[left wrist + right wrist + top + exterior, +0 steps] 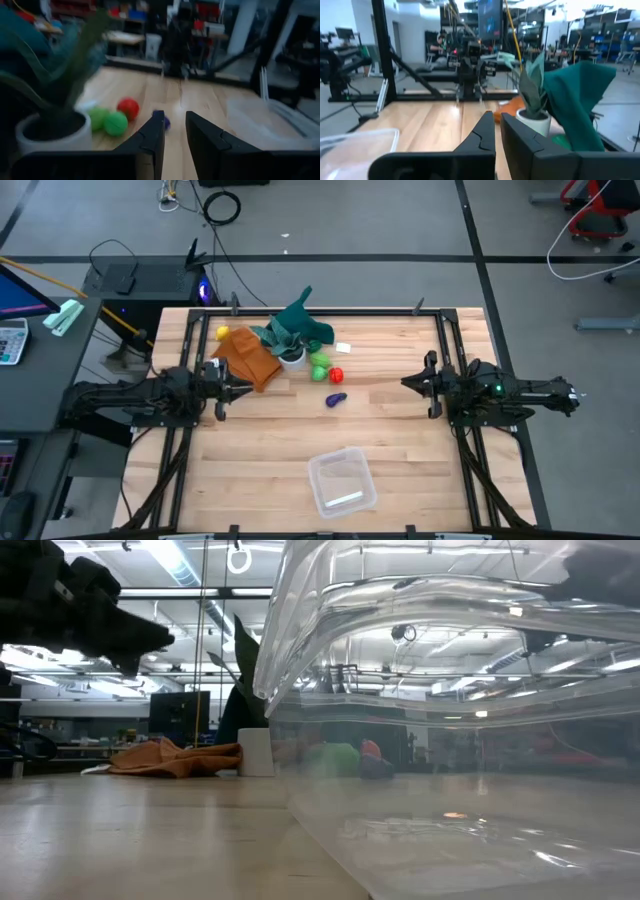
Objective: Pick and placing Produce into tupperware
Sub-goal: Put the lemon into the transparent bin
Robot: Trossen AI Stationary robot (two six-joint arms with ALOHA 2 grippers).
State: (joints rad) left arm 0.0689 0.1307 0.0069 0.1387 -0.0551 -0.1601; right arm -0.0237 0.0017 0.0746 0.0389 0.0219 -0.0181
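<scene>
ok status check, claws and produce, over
Left claw slightly open, empty, beside orange cloth. Right claw shut, empty. Produce on table, tupperware empty. Plant pot crowds green pieces.

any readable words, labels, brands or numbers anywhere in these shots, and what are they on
None can be read.
Clear container: no label or print visible.
Toy fruits and vegetables: no markings.
White pot: plain.
Calculator at the table's left: keys too small to read.
Screens in the room behind: glowing, but too blurred to read.
</scene>
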